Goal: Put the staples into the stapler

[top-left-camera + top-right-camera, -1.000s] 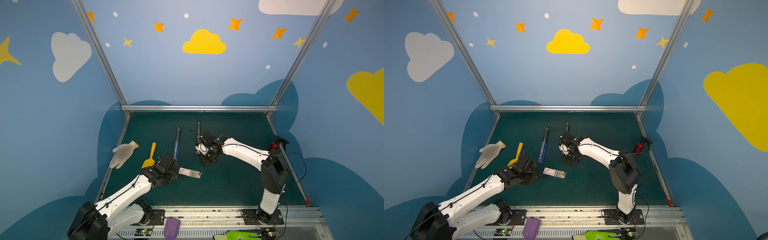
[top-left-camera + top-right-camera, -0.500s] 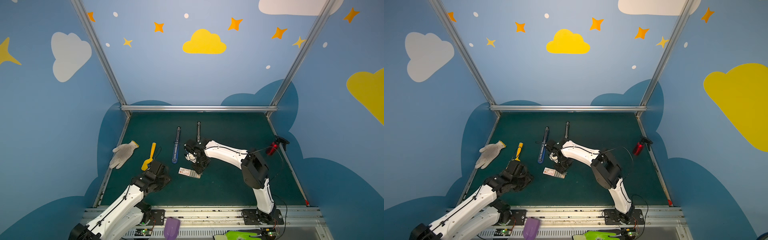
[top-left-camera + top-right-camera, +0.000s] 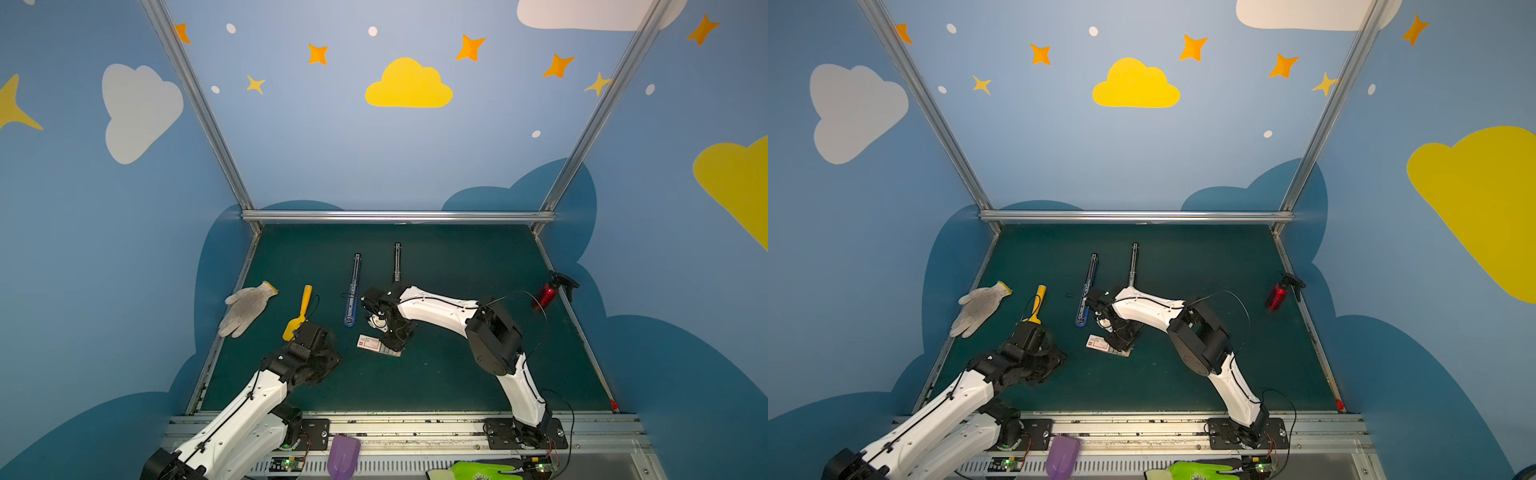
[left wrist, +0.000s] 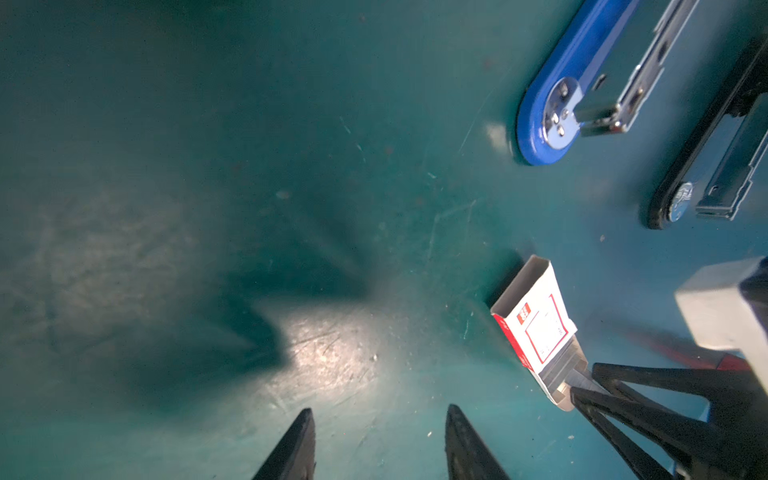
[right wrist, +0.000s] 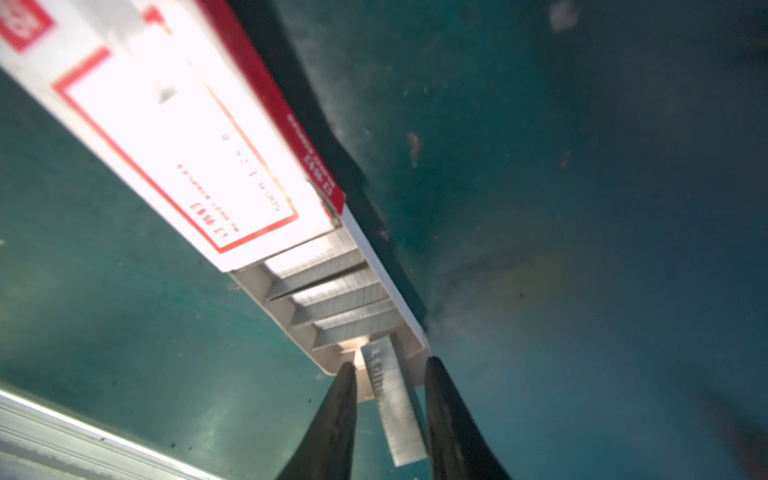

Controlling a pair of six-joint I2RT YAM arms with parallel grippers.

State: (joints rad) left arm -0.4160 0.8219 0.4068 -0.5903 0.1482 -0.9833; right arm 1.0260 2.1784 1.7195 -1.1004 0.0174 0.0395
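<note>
Top views high, angled down, wrist views near table [image 4: 166,208]

A grey glove [image 3: 245,307] lies near the green tabletop's [image 3: 457,257] left edge with a yellow scoop [image 3: 300,311] beside it, a red spray bottle [image 3: 545,294] rests at its right edge, and a purple scoop [image 3: 343,455] and green glove [image 3: 478,471] sit beyond its front edge.

Enclosure walls [image 3: 332,158] were sky blue, painted with a yellow cloud [image 3: 408,85], white clouds [image 3: 139,110] and orange stars [image 3: 471,47]. Darker blue cloud shapes [image 3: 478,199] rose behind the floor's edges. Aluminium posts [image 3: 199,108] ran down both back corners to a crossbar [image 3: 399,216]. Floor: dark green mat [image 3: 457,257], scuffed (left wrist view showed a bright glare patch [image 4: 332,345] on it). A metal rail [image 3: 415,428] edged the front.
</note>
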